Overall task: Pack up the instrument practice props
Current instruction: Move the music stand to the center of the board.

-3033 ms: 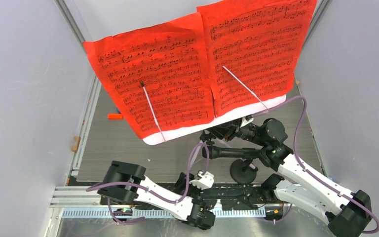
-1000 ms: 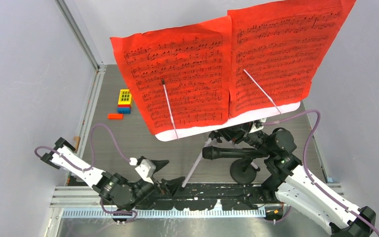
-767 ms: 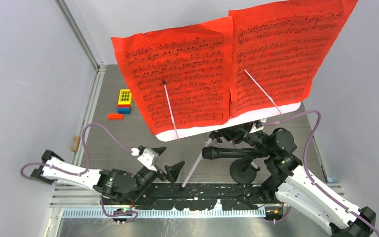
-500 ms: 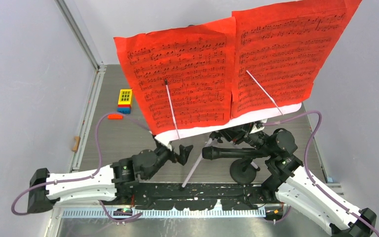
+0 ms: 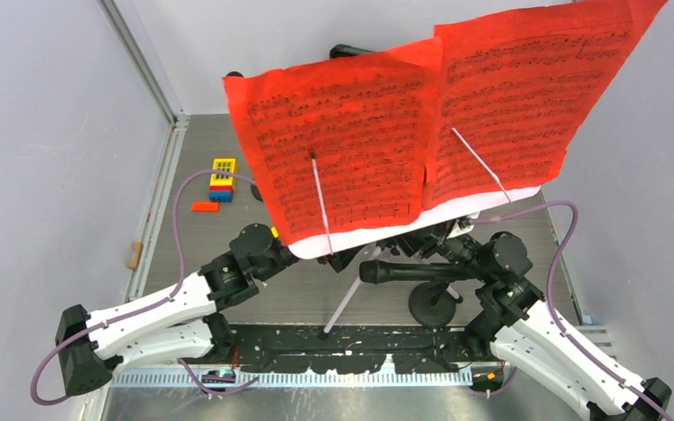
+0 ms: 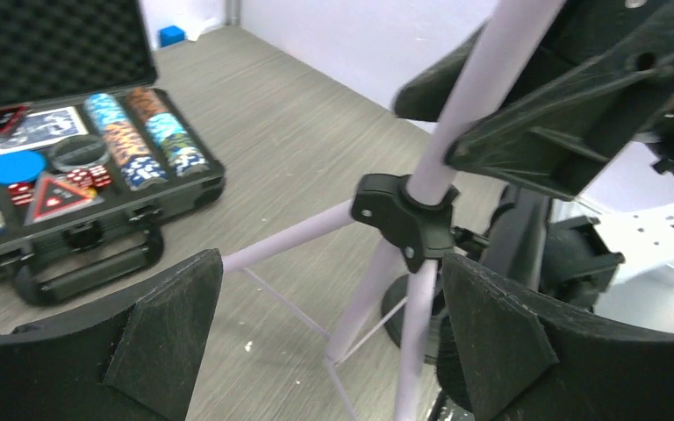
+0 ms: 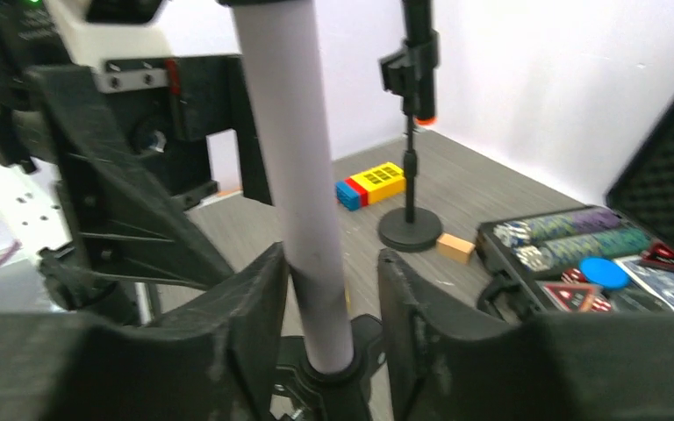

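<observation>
The white music rack (image 5: 491, 195) leans over the table's middle, with red sheet-music pages (image 5: 351, 149) covering its face. My right gripper (image 7: 332, 256) stands round the rack's silver pole (image 7: 294, 175); the pole rests on the left finger, with a gap to the right one. My left gripper (image 6: 329, 263) is wide open under the rack, astride the black tripod hub (image 6: 404, 215) and silver legs (image 6: 290, 241) without touching them. One black microphone (image 5: 404, 270) lies level over its round base (image 5: 433, 304). Another microphone (image 7: 414, 70) stands upright on its base (image 7: 411, 235).
A black case of poker chips (image 6: 79, 167) lies open on the floor behind the tripod. Yellow and blue toy blocks (image 5: 221, 180) and a small orange piece (image 5: 204, 207) sit at the far left. Grey walls close both sides.
My left arm has swung in from the near left edge and reached under the rack. The rack and its pages have shifted right and leaned further. The right arm has hardly moved.
</observation>
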Tool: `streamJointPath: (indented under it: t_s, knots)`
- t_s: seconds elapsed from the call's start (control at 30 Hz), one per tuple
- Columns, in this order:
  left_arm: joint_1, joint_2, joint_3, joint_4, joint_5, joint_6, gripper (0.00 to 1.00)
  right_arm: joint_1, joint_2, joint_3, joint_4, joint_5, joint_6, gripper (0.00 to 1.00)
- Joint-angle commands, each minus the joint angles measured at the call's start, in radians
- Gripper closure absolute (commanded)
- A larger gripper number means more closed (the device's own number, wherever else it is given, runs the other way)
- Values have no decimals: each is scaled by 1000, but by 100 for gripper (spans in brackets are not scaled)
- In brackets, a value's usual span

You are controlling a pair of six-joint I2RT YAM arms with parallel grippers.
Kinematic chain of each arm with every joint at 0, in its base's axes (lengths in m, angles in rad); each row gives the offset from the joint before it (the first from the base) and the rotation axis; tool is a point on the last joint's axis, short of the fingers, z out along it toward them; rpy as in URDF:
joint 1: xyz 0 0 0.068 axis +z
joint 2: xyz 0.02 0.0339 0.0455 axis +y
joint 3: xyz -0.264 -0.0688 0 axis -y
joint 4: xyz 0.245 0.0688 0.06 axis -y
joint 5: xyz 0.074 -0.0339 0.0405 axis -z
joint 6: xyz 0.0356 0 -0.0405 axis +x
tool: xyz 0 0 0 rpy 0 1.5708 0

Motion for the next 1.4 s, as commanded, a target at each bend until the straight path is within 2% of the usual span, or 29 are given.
streamJointPath:
  t_s: [0.0, 0.07, 0.17, 0.27, 0.33, 0.6, 0.8, 1.03, 1.17, 1.37]
  knots:
    - [7, 32, 51, 66, 159, 10, 2, -8, -32, -16, -80, 95, 1, 48]
    - [7, 49, 65, 69, 174, 12, 2, -7, -48, -15, -93, 106, 0, 42]
    - [9, 82, 91, 75, 206, 16, 2, -7, -77, -7, -118, 118, 2, 19]
    - [10, 111, 117, 86, 236, 22, 2, -8, -112, -3, -152, 132, 11, 9]
    - [16, 127, 131, 95, 249, 25, 2, -7, -158, -4, -170, 142, 27, 7]
    - [64, 190, 198, 126, 311, 26, 2, -7, -338, -2, -277, 247, 101, 5]
    - [73, 289, 274, 146, 381, 24, 1, -8, -402, 73, -507, 431, 131, 5]
    - [74, 381, 328, 172, 428, 24, 13, -7, -427, 115, -686, 526, 186, 9]
    - [74, 401, 328, 199, 434, 20, 28, -7, -408, 135, -751, 573, 232, 12]
    - [74, 431, 359, 202, 455, 15, 38, -7, -368, 176, -815, 587, 292, 15]
